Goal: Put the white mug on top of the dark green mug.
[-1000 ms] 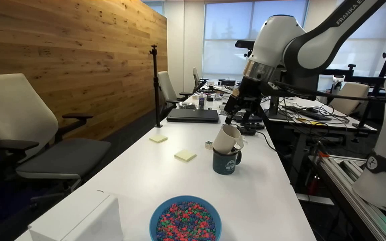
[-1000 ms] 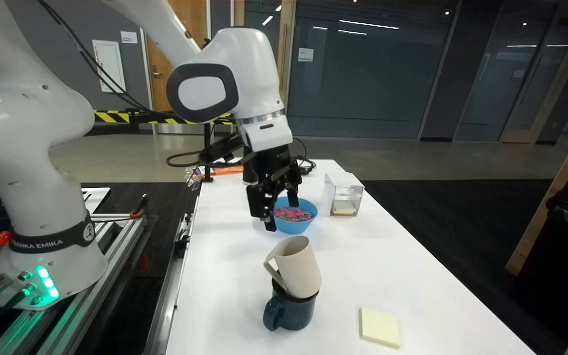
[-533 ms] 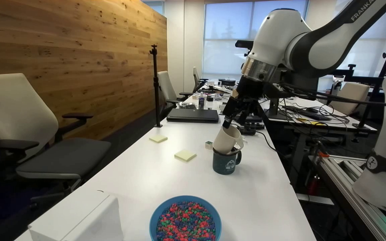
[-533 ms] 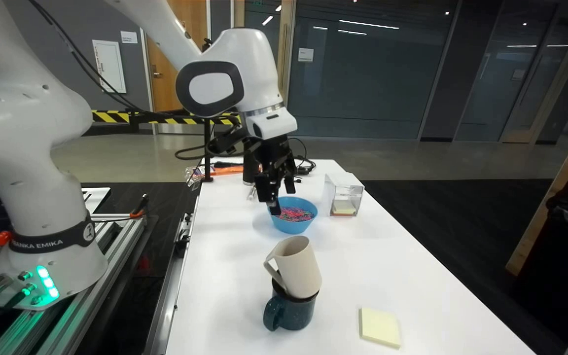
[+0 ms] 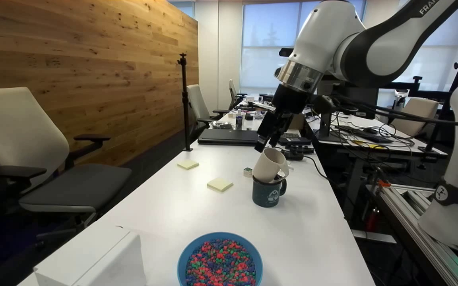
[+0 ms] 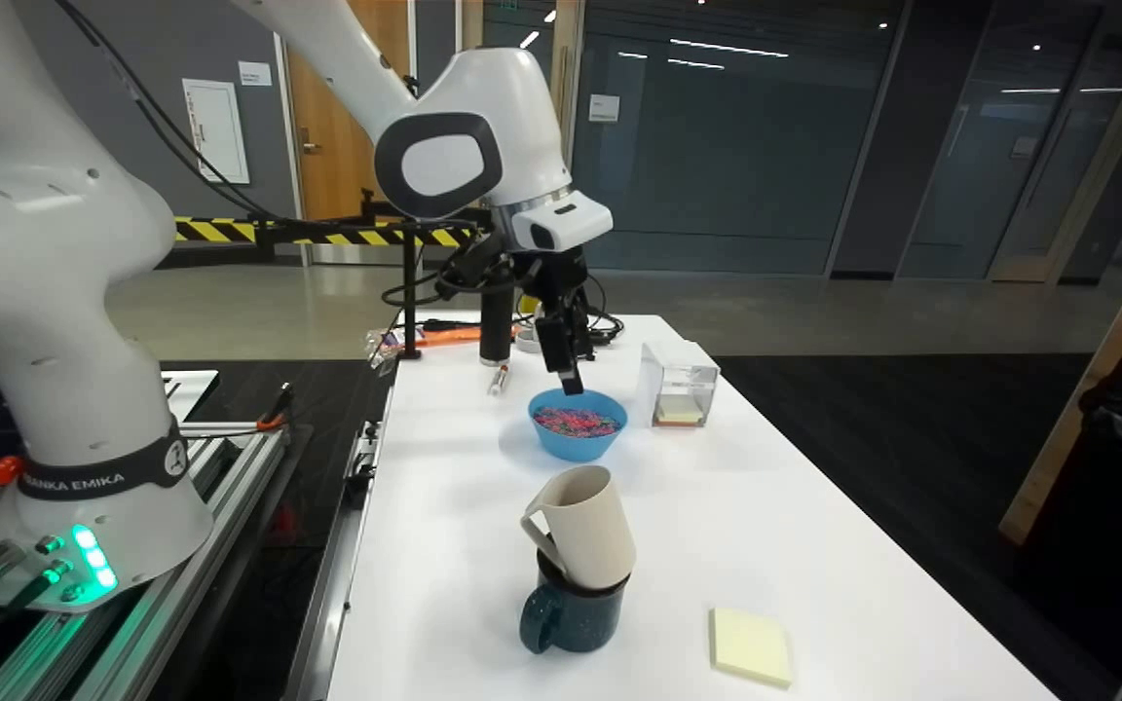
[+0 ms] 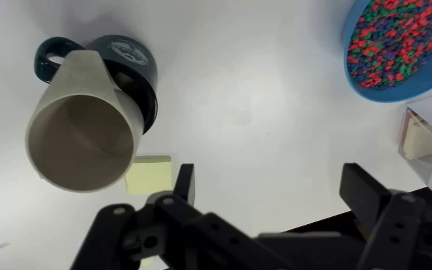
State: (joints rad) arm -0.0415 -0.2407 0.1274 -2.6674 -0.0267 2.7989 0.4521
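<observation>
The white mug (image 5: pixel 268 166) sits tilted in the mouth of the dark green mug (image 5: pixel 264 194), its opening upward. The dark green mug stands upright on the white table. The white mug (image 6: pixel 592 535) and dark green mug (image 6: pixel 576 621) show the same in an exterior view. In the wrist view the white mug (image 7: pixel 83 146) covers part of the dark green mug (image 7: pixel 141 71). My gripper (image 7: pixel 268 168) is open with nothing between its fingers, apart from both mugs. The gripper also shows in both exterior views (image 5: pixel 266 145) (image 6: pixel 577 372).
A blue bowl (image 6: pixel 576 449) of colourful bits stands near the mugs. A clear-fronted box (image 6: pixel 685 385) is beside it. Yellow sticky-note pads (image 5: pixel 220 184) and a small cube (image 5: pixel 247 172) lie near the mugs. A black laptop (image 5: pixel 229 137) lies farther along the table.
My open gripper has swung away from the mugs, upward and to the right in the exterior view with the robot base at left. The mugs have not moved.
</observation>
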